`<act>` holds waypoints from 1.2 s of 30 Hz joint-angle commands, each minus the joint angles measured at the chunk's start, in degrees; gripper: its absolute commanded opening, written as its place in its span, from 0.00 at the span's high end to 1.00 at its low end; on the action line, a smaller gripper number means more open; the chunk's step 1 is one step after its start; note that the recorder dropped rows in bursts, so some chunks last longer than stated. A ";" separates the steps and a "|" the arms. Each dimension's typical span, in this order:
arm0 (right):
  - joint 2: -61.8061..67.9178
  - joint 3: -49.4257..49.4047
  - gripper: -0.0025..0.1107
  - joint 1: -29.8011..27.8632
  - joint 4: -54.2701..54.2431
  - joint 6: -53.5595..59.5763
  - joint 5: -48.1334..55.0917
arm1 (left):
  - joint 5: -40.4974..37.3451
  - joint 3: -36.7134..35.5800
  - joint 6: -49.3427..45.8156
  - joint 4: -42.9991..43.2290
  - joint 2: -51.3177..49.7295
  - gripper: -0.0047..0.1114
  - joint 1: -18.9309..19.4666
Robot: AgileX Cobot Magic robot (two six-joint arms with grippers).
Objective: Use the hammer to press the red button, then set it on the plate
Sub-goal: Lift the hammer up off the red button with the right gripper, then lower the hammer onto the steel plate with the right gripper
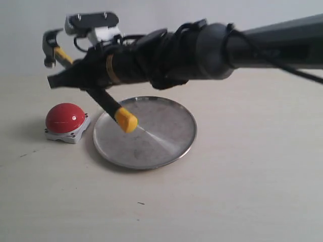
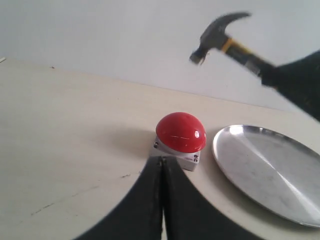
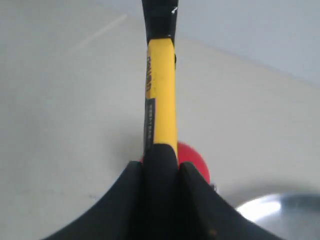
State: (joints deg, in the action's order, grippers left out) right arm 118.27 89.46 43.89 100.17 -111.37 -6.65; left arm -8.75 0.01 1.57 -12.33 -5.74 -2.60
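We count one button (image 1: 65,118), one hammer (image 1: 107,103), one plate (image 1: 166,131). The button sits left of the plate; the hammer hangs tilted above both, the right claw (image 3: 161,160) clamped on its handle. Only the left wrist view shows the left claw (image 2: 162,165), pressed together, seemingly near the button.

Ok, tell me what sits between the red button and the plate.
Nothing. Only a narrow bare strip of table separates the red button from the plate, clearest in the left wrist view.
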 commanded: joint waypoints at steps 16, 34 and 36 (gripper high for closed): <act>-12.28 0.67 0.98 -16.48 -0.23 -10.53 -29.62 | 0.34 -0.01 0.39 -0.47 0.30 0.96 -0.36; -7.90 -18.33 0.98 -23.96 -40.46 23.43 -34.91 | 0.34 -0.01 0.39 -0.47 0.30 0.96 -0.36; -7.76 -20.21 0.98 -23.60 -45.68 28.61 -34.91 | 0.34 -0.01 0.39 -0.47 0.30 0.96 -0.36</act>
State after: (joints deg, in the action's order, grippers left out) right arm 111.41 71.11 19.97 66.44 -91.58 -40.65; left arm -8.87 0.01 1.57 -12.33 -5.74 -2.60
